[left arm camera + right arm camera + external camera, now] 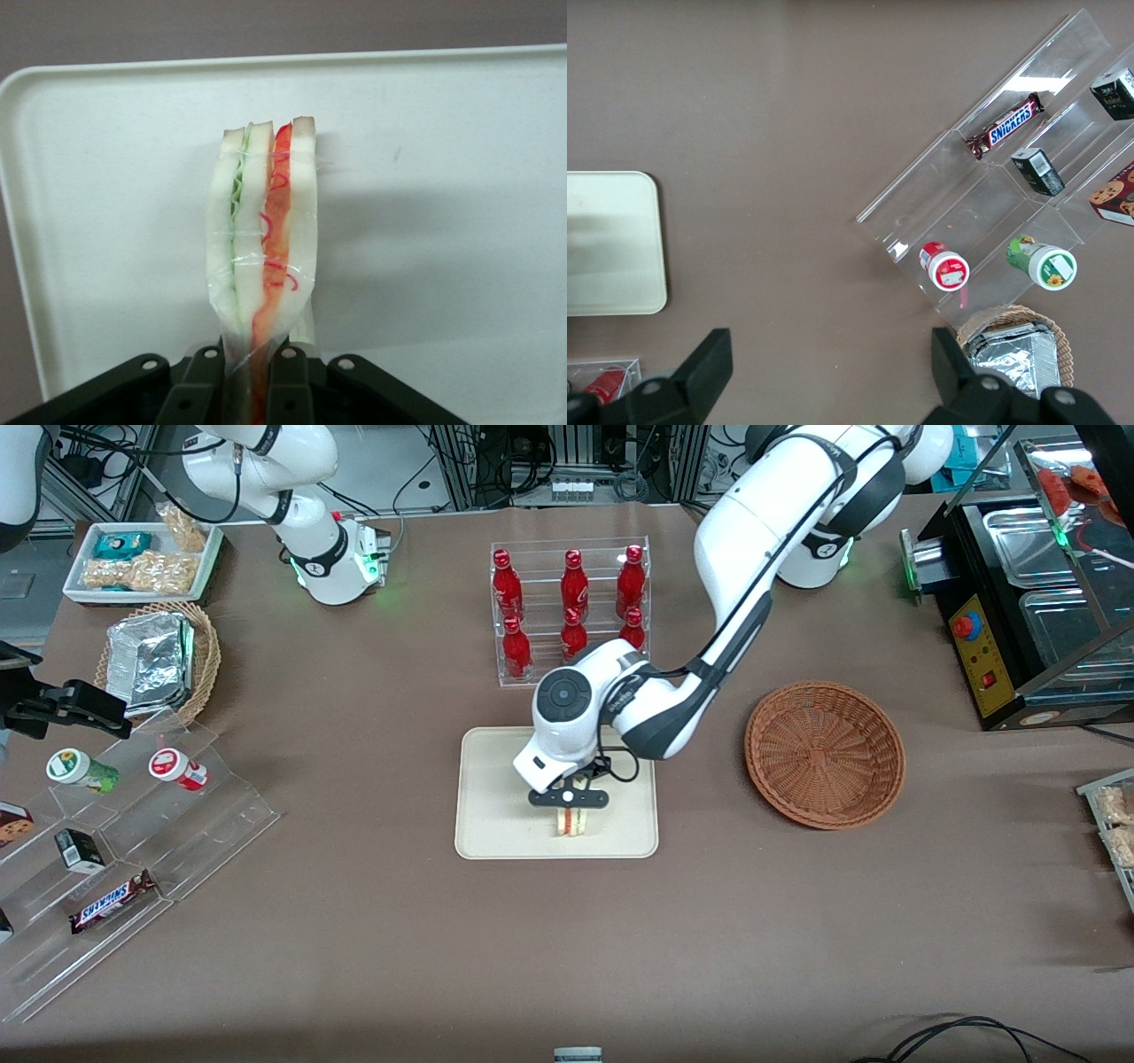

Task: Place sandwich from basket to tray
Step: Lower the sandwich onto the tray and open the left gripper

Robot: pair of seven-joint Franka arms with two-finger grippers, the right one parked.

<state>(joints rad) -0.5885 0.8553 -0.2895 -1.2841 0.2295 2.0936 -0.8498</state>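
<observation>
The gripper (569, 798) is positioned over the tray (496, 824), above the tray's middle, and its fingers (288, 381) are clamped together on the sandwich (573, 821). The wrist view confirms the hold: the two dark fingers pinch one end of the sandwich (263, 239), which is in clear wrap, with its cut side facing the camera and white bread layers, green filling and red-orange filling visible against the tray (461, 177). In the front view the sandwich stands on edge under the gripper, within the tray's outline; whether its lower end touches the tray surface cannot be determined. The basket (825, 755) sits on the brown table (354, 921) beside the tray, toward the working arm's end, with nothing in it. A clear rack of red bottles (571, 607) stands farther from the front camera than the tray. Toward the parked arm's end of the table are a tan wicker basket with a foil packet (155, 660), a white tray of snack packets (142, 562), and a clear stepped stand (133, 850) carrying two small round tubs, small boxes and a chocolate bar (111, 903). The right wrist view shows the same stand (1010, 195), the foil packet basket (1014, 350) and one corner of the tray (620, 248).
</observation>
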